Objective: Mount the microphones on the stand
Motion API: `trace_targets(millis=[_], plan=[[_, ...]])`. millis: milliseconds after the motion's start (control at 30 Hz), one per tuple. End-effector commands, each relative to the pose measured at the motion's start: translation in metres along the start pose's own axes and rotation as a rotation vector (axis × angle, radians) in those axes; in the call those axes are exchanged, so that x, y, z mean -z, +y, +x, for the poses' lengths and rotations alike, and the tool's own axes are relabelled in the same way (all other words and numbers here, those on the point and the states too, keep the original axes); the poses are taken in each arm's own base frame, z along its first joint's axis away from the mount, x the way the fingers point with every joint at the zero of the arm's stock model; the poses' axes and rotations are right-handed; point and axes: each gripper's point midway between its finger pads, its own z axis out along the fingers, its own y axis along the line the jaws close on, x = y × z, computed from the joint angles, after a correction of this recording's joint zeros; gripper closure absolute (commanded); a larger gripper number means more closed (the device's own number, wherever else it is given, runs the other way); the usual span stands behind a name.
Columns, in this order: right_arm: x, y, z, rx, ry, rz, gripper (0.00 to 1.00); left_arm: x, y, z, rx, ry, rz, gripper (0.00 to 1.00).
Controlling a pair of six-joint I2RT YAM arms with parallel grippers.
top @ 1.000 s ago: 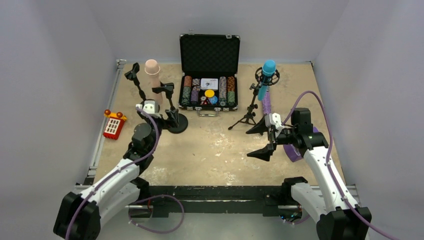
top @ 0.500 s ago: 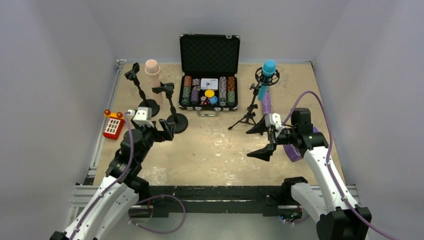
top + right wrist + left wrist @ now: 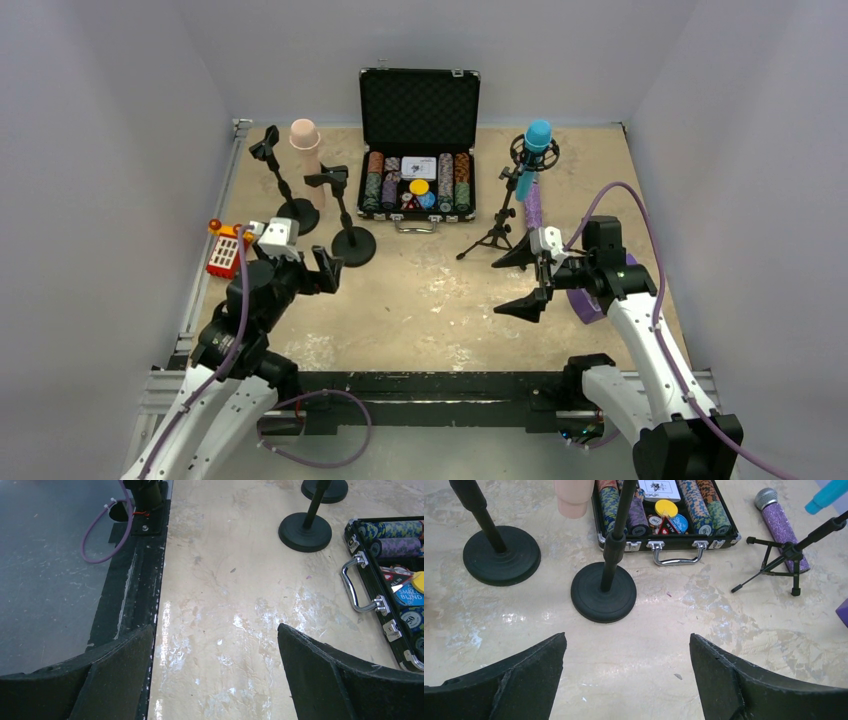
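Along the far edge of the table (image 3: 430,300), at its middle, an open black case (image 3: 418,105) holds poker chips. Toward the near edge, the left gripper (image 3: 626,636) hovers on the left side and the right gripper (image 3: 520,283) on the right, both with fingers spread wide and holding nothing. Two round-base stands (image 3: 350,245) rise toward the far left corner, and a tripod stand (image 3: 493,235) toward the far right. The cyan microphone (image 3: 535,145) sits in the tripod stand's mount. The pink microphone (image 3: 305,140) stands upright among the round-base stands; whether it is clipped I cannot tell. The purple microphone (image 3: 780,522) lies flat just behind the tripod. A red toy (image 3: 227,250) rests by the left edge.
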Motion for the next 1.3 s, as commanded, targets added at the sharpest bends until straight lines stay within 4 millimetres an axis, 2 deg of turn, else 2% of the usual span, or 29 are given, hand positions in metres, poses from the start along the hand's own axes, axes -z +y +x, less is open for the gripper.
trace_targets(millis=[0,433,833,1267], plan=[[0.001,0.0,-0.008,0.04,-0.011,-0.001,0.01,0.012,0.002,-0.01,-0.04,-0.004,-0.007,0.03],[0.001,-0.001,-0.007,0.044,-0.007,0.003,0.01,0.022,0.011,-0.019,-0.056,-0.017,-0.06,0.02],[0.002,-0.002,-0.006,0.044,-0.001,0.008,0.01,0.029,0.027,-0.031,-0.051,-0.056,-0.16,0.0],[0.002,-0.003,-0.005,0.049,0.005,0.014,0.01,0.03,0.038,-0.056,-0.104,-0.123,-0.231,0.0]])
